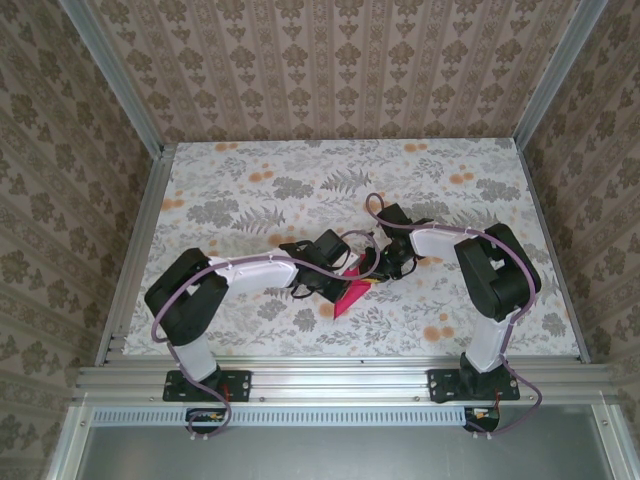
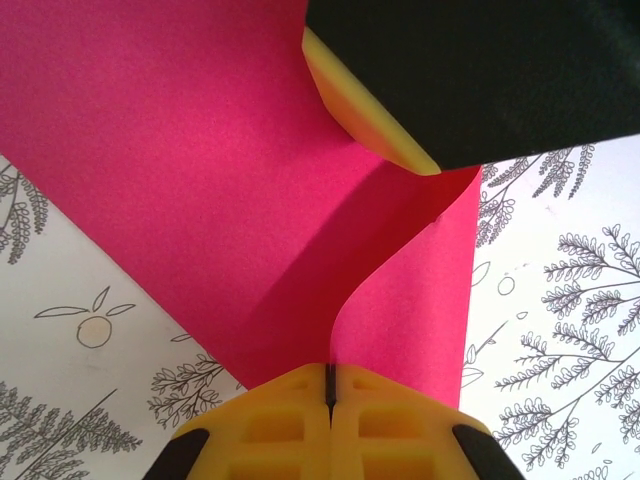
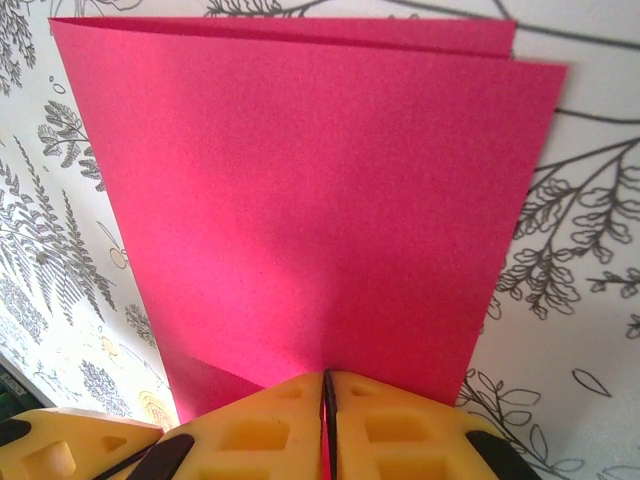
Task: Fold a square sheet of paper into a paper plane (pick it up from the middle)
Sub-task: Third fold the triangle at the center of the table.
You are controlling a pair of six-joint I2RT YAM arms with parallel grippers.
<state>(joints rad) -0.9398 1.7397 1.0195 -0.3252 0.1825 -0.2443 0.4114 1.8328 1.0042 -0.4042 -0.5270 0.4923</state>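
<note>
The square sheet of paper is magenta-pink and lies folded double near the table's middle. In the right wrist view the sheet shows two layers at its far edge. My right gripper is slightly open at its near edge. My left gripper is shut on a raised flap of the sheet, which curls up from the cloth. The right gripper's yellow pad meets the paper just ahead of it. From above, the left gripper and right gripper stand close together over the paper. The paper plane is only partly folded.
A floral tablecloth covers the table. Aluminium rails run along the left and right edges, with patterned walls behind them. Both arm bases sit at the near edge.
</note>
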